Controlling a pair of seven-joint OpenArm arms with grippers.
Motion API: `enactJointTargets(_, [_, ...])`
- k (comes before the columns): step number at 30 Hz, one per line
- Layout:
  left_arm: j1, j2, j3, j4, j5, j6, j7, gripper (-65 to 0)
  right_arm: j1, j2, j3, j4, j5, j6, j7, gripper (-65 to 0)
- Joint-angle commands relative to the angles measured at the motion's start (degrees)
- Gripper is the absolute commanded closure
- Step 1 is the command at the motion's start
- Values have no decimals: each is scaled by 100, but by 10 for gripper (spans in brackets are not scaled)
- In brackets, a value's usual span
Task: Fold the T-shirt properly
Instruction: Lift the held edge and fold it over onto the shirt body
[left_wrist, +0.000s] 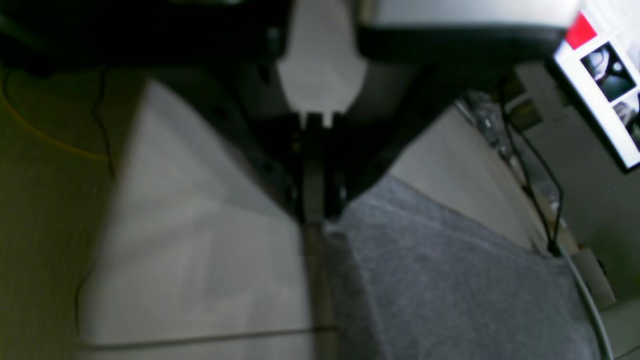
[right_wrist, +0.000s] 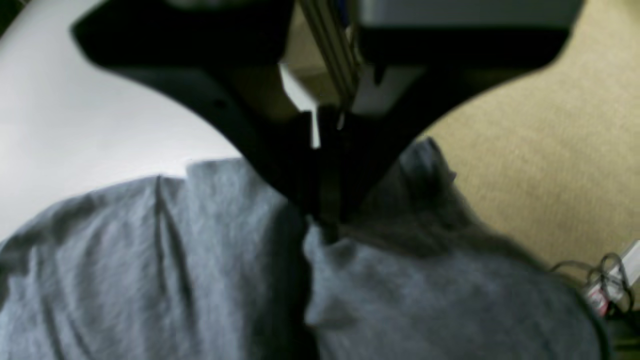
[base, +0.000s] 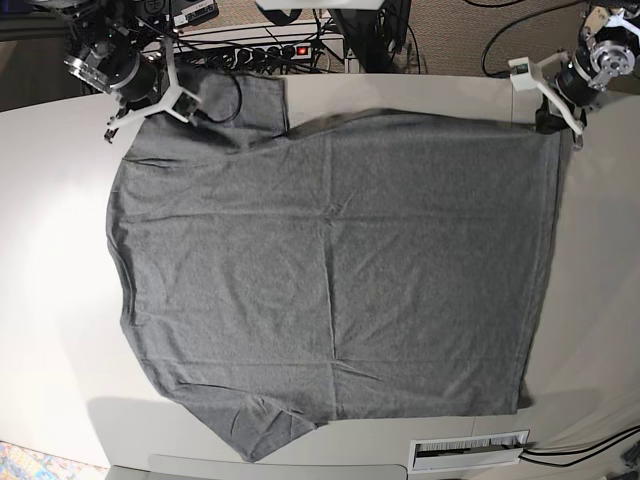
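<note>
Heather-grey T-shirt (base: 330, 270) spread flat across the white table (base: 50, 300) | left gripper (base: 553, 122) pinching its far hem corner | right gripper (base: 192, 105) clamped on far sleeve | cloth lies toward camera from both, long axis left-right.

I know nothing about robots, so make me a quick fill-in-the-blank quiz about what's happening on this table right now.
1. The cloth spread on the white table is a grey ____.
2. Both grippers are ____ on the T-shirt, not open.
3. The left gripper holds a corner at the table's ____ edge in the base view.
4. The right gripper pinches the cloth near a short ____.

Missing words: T-shirt; shut; far; sleeve
</note>
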Motion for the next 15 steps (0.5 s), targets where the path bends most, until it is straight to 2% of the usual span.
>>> enactJointTargets(1, [297,-50,83,-9,-24,-420,227,0,-94,98,164,186,2,-24,20,0])
enactJointTargets(3, [531,-79,83,111,168,-107,544,0,-299,98,407,363,4,-24,22,0])
enactJointTargets(9, [1143,-140,83,210,994,601,1038,0,-944,98,1211,960,31,-26,26,0])
enactJointTargets(15, [1893,-321,83,225,2157,1766,1635,0,-1429,98,1668,1388,28,-26,44,0])
